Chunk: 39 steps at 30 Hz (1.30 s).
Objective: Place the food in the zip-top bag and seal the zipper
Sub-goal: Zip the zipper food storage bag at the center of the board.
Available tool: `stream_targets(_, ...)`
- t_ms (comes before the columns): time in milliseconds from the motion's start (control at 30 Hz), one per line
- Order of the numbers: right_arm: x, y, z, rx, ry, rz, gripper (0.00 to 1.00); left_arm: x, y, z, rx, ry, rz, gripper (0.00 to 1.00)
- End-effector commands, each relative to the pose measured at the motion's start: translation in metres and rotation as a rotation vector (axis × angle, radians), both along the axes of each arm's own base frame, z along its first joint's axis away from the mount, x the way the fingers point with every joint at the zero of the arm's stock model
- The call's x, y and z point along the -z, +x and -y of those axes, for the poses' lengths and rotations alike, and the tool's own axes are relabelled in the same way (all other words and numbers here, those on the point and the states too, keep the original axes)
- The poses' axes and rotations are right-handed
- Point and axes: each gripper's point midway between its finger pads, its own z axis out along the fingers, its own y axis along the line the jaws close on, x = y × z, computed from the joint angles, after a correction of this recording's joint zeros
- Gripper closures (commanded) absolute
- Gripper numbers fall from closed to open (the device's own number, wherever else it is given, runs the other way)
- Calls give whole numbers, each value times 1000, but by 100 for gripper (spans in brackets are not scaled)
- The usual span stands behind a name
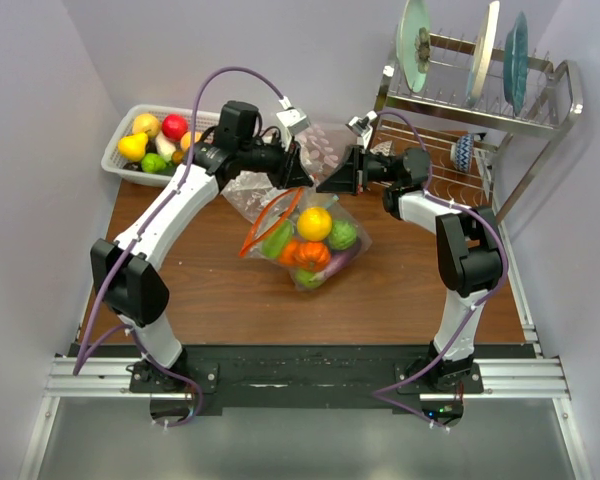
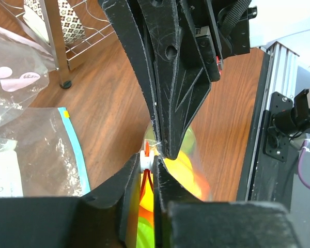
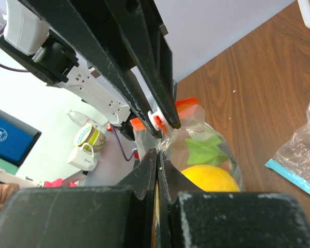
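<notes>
Brown wooden worktop (image 1: 230, 290), walled on three sides.

- Zip-top bag (image 1: 320, 205): hangs from the claws at the centre and holds food (image 1: 314, 223) in yellow, green and orange.
- Zipper (image 1: 270, 218): bowed open in a loop, not yet sealed.
- Left claw (image 1: 302, 178): clamped on the zipper at the bag's mouth.
- Right claw (image 1: 330, 183): closed on the bag's edge just beside it.
- Basket (image 1: 115, 165), back left: more food inside.
- Dish rack (image 1: 480, 110), back right.

Filling looks partly done, and sealing is still to do.
</notes>
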Motion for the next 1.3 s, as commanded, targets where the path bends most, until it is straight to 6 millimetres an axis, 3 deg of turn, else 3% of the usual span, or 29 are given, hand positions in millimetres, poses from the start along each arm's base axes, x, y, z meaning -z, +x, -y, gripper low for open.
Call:
stream_targets(0, -40, -18, 5, -4, 93, 365, 100, -22, 1, 5, 16, -50, 44, 89)
stream_targets(133, -40, -18, 5, -7, 93, 366, 100, -26, 1, 7, 23, -65, 50, 92)
stream_targets(200, -41, -18, 5, -7, 93, 366, 100, -27, 0, 7, 26, -65, 55, 100)
stream_targets(300, -41, -18, 5, -7, 93, 369, 100, -28, -3, 6, 29, -64, 60, 100)
stream_targets(533, -49, -17, 4, -6, 101, 376, 75, -41, -10, 6, 47, -96, 69, 100)
stream_targets(767, -63, -18, 7, 0, 111, 422, 66, -54, -14, 5, 53, -108, 88, 100)
stream_targets(900, -77, -14, 20, 48, 120, 462, 60, -52, -15, 4, 47, -97, 84, 100)
stream_targets(1067, -78, -5, 36, 77, 99, 471, 55, -49, -15, 3, 47, -91, 80, 100)
stream_targets(1100, -78, -2, 41, 87, 93, 471, 45, -49, -15, 3, 45, -89, 81, 100)
stream_targets(1167, -79, 0, 46, 100, 90, 465, 44, -49, -15, 2, 45, -87, 84, 100)
stream_targets(1267, -82, 0, 50, 119, 96, 473, 33, -50, -15, 1, 37, -81, 93, 100)
